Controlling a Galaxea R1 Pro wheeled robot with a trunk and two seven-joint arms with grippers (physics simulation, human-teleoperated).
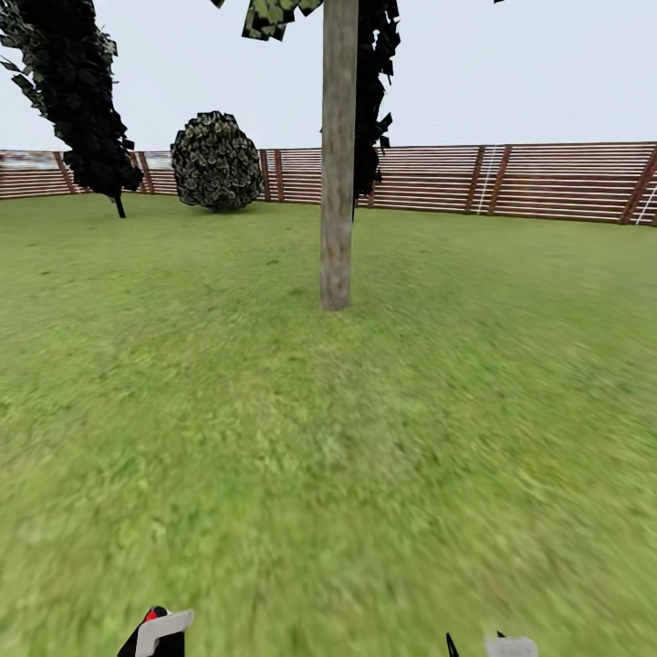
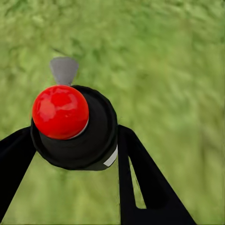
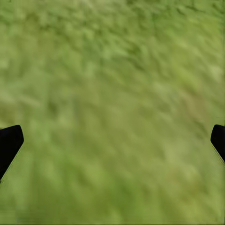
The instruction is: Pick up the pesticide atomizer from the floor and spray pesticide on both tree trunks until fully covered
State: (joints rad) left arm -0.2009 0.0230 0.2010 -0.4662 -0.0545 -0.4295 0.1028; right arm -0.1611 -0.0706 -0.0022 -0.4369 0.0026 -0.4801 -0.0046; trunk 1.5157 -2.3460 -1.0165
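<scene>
Pesticide atomizer [image 2: 75,126] pinched between left claw [image 2: 70,154] fingers, right claw [image 3: 112,140] spread over grass [image 1: 274,456]

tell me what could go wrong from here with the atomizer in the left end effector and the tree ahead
1. The tree trunk stands well off across the grass; sprayed from here, pesticide would likely fall short.
2. The left end effector clamps the pesticide atomizer by its round black body, so it could twist or slip on the drive.
3. The right end effector hangs open and holds nothing, so it gives no support.
</scene>
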